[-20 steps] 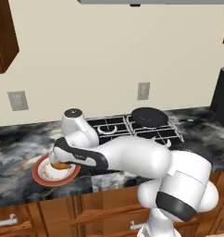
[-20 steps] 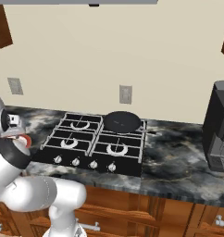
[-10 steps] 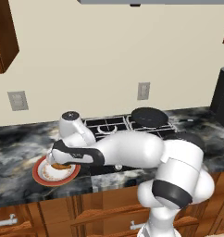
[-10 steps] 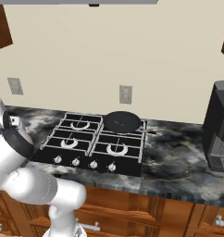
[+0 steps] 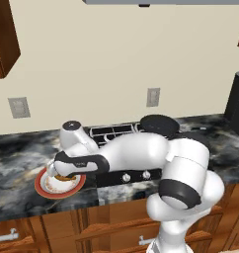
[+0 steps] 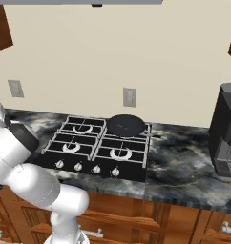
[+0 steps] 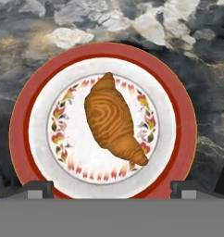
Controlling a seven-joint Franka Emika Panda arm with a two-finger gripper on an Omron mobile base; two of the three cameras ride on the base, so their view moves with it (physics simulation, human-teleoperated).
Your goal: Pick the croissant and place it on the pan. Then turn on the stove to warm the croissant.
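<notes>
Kitchen: gas stove (image 6: pixel 96 150), marble counter (image 6: pixel 184 167), wooden cabinets (image 6: pixel 174 221).

Hand view straight down, plate (image 7: pixel 21 139) close

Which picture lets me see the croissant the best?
The hand view: the croissant lies whole in the middle of the red-rimmed plate, seen from straight above. In the left base view just a small brown sliver of it peeks out under the arm. The right base view looks at the stove instead.
</notes>
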